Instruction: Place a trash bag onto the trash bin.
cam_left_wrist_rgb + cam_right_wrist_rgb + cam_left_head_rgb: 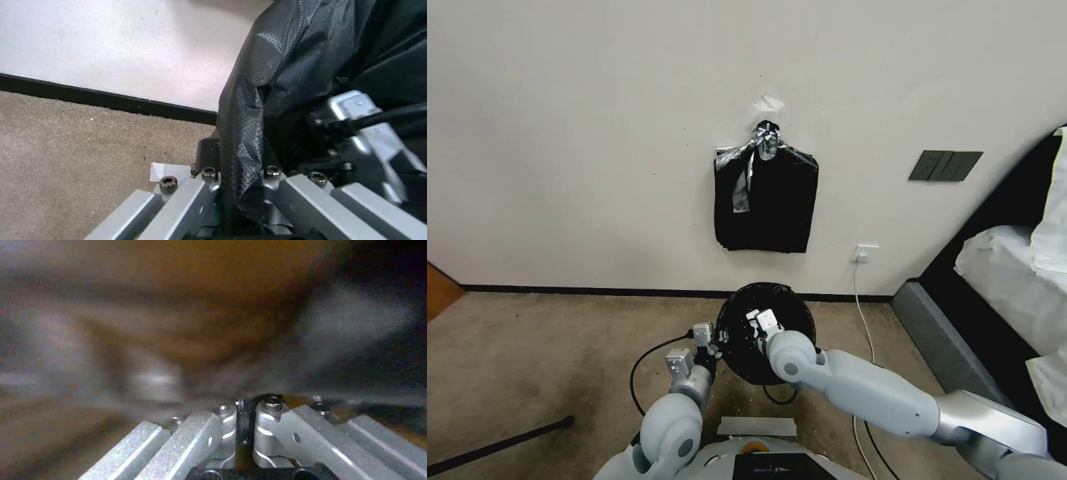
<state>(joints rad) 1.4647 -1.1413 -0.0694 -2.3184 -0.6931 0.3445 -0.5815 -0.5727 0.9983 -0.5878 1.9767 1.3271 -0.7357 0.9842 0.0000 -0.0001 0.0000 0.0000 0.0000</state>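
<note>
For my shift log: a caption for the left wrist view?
Left pincer shut on the bag edge, right pincer beside it.

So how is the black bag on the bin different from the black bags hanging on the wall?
The thin crinkly black trash bag is spread open over the round trash bin on the carpet; the flat rectangular stack of black bags hangs folded from a wall hook. The left hand pinches the open bag's edge; nothing touches the stack. Both are glossy black plastic.
</note>
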